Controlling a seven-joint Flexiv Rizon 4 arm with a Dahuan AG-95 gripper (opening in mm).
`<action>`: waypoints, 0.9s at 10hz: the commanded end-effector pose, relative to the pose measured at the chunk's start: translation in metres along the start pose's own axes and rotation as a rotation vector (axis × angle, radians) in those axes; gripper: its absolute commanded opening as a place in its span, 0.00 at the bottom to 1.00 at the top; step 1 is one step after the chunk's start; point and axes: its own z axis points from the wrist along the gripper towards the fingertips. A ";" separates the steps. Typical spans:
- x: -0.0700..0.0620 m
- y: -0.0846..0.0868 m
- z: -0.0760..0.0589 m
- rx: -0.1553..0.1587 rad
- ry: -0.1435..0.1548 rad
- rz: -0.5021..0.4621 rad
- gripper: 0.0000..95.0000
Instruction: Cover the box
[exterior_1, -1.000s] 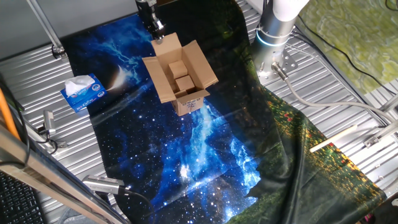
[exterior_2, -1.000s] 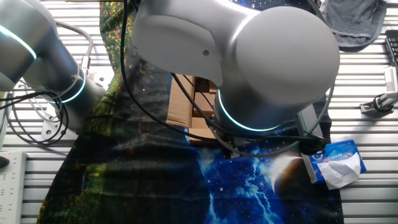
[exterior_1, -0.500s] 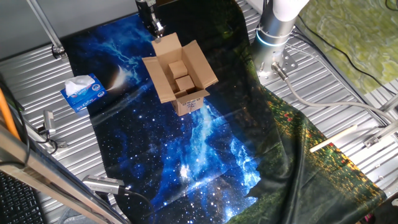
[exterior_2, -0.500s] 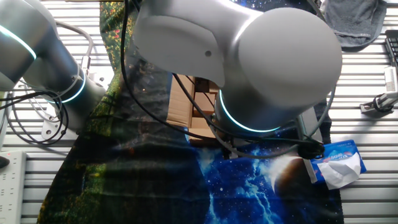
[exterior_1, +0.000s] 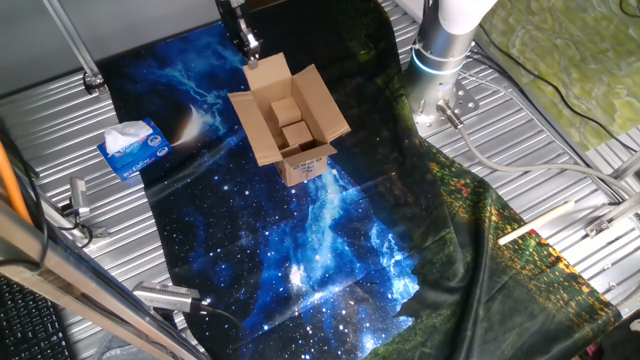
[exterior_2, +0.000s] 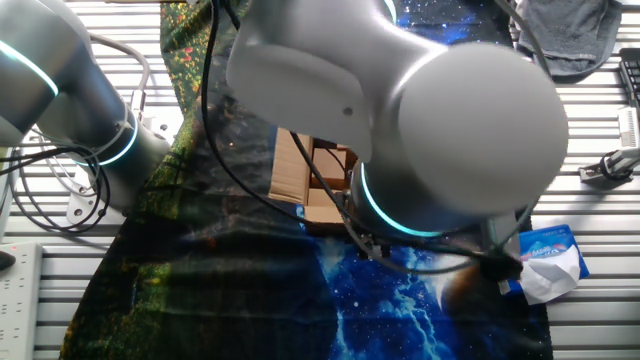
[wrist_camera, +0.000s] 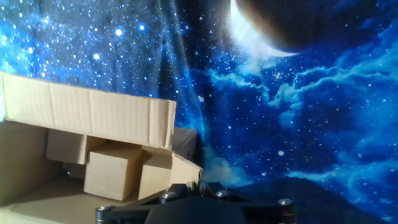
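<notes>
The brown cardboard box (exterior_1: 288, 125) stands open on the starry blue cloth, all flaps up or splayed, white label (exterior_1: 305, 168) on its near side. At least three small cartons (exterior_1: 290, 122) lie inside. My gripper (exterior_1: 243, 42) hangs just behind the box's far flap (exterior_1: 268, 72), fingers together. In the hand view the left flap (wrist_camera: 87, 115) fills the left, the small cartons (wrist_camera: 112, 171) show below it, and my gripper (wrist_camera: 186, 190) sits at the flap's corner, shut. In the other fixed view the arm hides most of the box (exterior_2: 298, 180).
A blue and white tissue box (exterior_1: 134, 149) lies left of the carton, but right of it in the other fixed view (exterior_2: 545, 262). The arm's base (exterior_1: 440, 60) stands at the back right. Metal clamps (exterior_1: 75, 205) and rods line the left table edge.
My gripper has turned slightly in place behind the far flap; the arm has swung a little in the other fixed view. The box has not moved.
</notes>
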 end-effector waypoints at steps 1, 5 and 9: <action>0.000 0.001 0.000 -0.030 -0.001 0.038 0.00; 0.000 0.001 -0.001 -0.050 0.003 0.057 0.20; 0.000 0.001 -0.001 -0.055 0.003 0.066 0.20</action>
